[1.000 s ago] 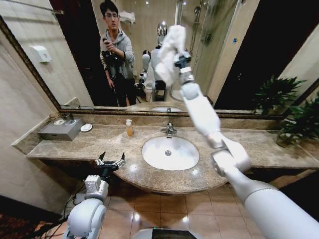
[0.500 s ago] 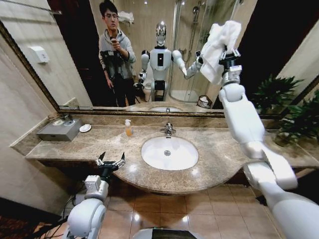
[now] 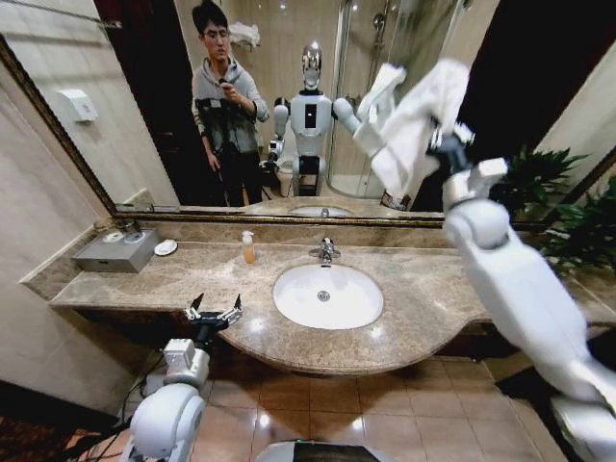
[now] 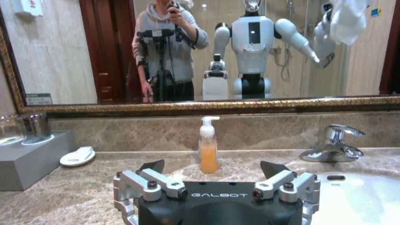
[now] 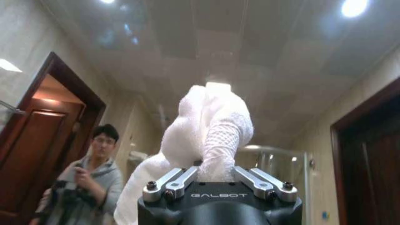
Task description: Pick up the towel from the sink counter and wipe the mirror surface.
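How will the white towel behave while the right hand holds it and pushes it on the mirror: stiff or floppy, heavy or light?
Probably floppy: the towel hangs in loose folds from the right hand, shut on it. It seems light, since a pinch alone carries it. Pushed against the mirror surface, it would likely bunch and trail rather than stay flat.

The brand name "GALBOT" is printed in white on the black housing of the left gripper [image 4: 216, 180]. The same "GALBOT" marking appears on the right gripper [image 5: 218, 180] housing.

Soap bottle [image 3: 249, 247] on sink counter [image 3: 433, 289], left of faucet [image 3: 326, 251].
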Robot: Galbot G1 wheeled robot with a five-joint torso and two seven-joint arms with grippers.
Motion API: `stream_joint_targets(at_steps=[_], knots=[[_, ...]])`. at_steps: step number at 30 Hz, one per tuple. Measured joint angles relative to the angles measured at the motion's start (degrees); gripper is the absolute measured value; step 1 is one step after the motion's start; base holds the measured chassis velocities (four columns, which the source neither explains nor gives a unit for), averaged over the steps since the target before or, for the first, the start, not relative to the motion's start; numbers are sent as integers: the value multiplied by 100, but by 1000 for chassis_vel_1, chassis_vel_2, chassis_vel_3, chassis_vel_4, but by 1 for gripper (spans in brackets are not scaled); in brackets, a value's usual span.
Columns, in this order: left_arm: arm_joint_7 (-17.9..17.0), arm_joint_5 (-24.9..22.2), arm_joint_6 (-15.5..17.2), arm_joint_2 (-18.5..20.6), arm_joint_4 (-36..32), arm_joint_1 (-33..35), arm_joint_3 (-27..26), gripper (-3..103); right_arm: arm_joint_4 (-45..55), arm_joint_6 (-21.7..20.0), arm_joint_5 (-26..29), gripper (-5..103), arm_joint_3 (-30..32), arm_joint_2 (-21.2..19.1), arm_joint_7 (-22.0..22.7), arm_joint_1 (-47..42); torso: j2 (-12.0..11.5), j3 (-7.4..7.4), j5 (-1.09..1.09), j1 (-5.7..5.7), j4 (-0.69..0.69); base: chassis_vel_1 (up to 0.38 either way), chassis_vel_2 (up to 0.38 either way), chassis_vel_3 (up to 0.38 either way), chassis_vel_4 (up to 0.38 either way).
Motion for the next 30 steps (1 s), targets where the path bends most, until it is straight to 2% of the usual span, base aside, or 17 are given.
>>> stream_joint_targets(at_steps=[2,3,6,12,15,20,24,27,30], knots=[[0,0,0,0,0,0,0,100,444,-89,68,9,333,-1,82,-628,0,0,-1,0,1,0,0,0,0],[0,0,0,0,0,0,0,100,444,-89,68,9,333,-1,82,-628,0,0,-1,0,1,0,0,0,0],[-1,0,0,0,0,0,0,100,880,-131,98,9,815,23,99,-1646,0,0,-2,0,-3,0,0,0,0],[0,0,0,1,0,0,0,100,1083,-95,7,9,976,346,95,-2689,0,1,2,0,-4,0,0,0,0],[0,0,0,0,0,0,0,100,941,-195,87,9,638,579,108,-2996,1,0,-2,0,-2,0,0,0,0],[0,0,0,1,0,0,0,100,445,-498,178,9,56,846,130,-2912,0,1,1,1,0,0,0,0,0],[0,0,0,0,0,0,-1,100,-447,-689,180,9,-739,1002,0,-2587,1,1,-1,2,-1,0,0,0,0],[0,0,0,1,0,0,0,100,-1010,-731,207,9,-1106,1069,-43,-2336,0,2,4,2,-2,0,0,0,0],[0,0,0,1,0,0,0,100,-1623,-864,290,9,-1550,1139,-112,-1935,0,1,-2,2,-3,0,0,0,0]])
